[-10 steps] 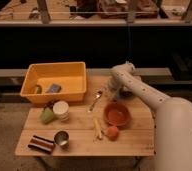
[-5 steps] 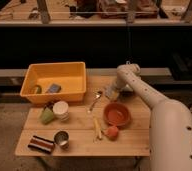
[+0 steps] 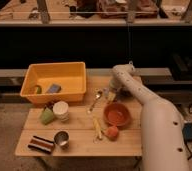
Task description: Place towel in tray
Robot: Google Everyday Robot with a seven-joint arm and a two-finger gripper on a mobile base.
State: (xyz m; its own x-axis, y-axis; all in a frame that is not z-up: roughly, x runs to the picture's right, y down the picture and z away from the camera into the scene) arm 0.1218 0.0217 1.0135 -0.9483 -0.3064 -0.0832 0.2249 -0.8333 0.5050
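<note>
Grey-blue and limp, the towel [image 3: 111,97] appears to lie on the table [image 3: 79,146] directly under the gripper [image 3: 109,93], just beside the spoon [image 3: 96,101] and well apart from the yellow tray [image 3: 31,76]; being light and floppy, it should be pinched at a bunched fold; whether the gripper already grasps it I cannot tell; the arm [image 3: 139,97] arches over from the right, wrist pointing down.
</note>
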